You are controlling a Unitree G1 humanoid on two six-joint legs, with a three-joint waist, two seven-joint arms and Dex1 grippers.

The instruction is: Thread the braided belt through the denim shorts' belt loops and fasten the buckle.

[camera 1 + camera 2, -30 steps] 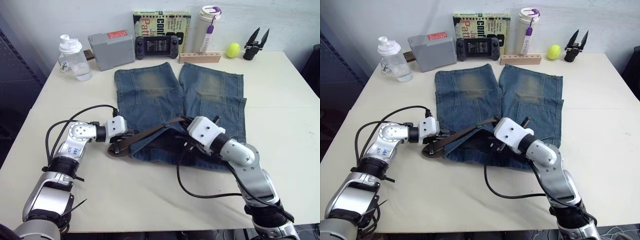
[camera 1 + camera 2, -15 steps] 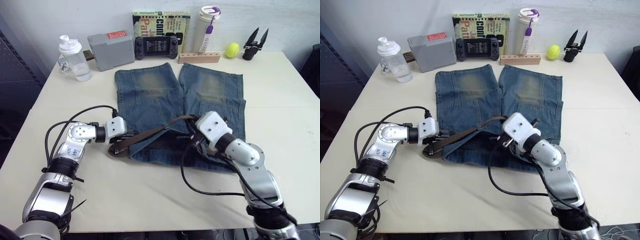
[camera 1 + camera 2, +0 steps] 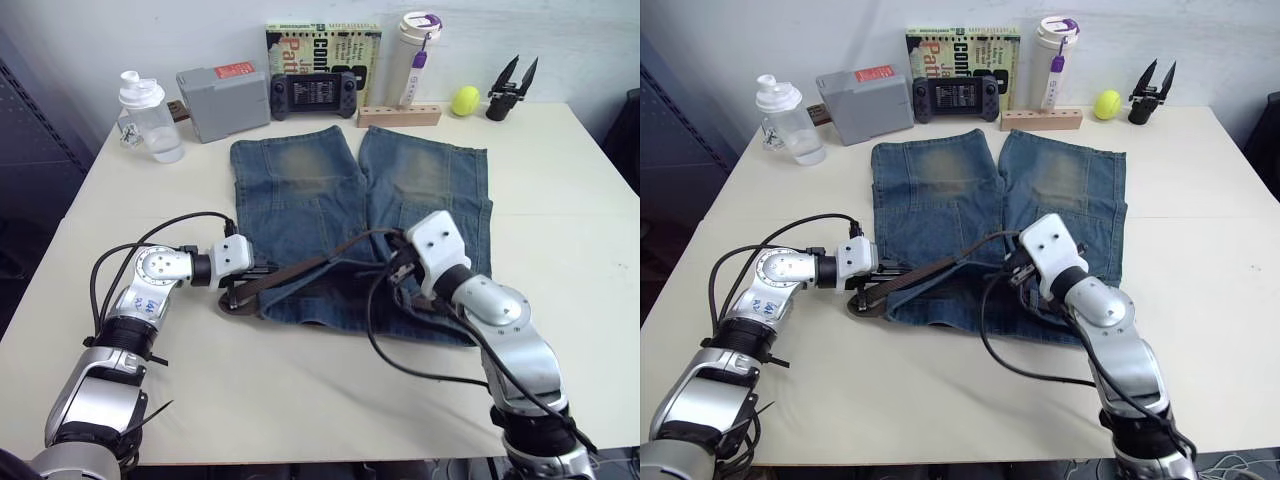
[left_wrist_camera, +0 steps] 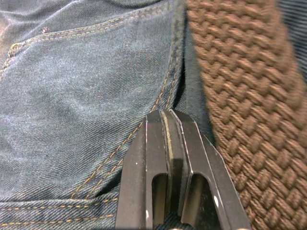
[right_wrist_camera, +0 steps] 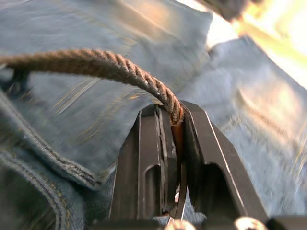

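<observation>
Denim shorts are spread mid-counter, waistband toward its near edge, where the left pincer is pressed shut on the denim, apparently as anchor, while the braided belt is clamped in the right pincer, likely for drawing across.

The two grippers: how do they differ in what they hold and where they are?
The right gripper is shut on the braided belt, pinching the strap edgewise between its fingers above the denim shorts; the left gripper is shut with the belt beside it, not between its fingers. The right gripper sits over the middle of the shorts, the left at their left edge. Both are closed, the right one raised well above the denim.
</observation>
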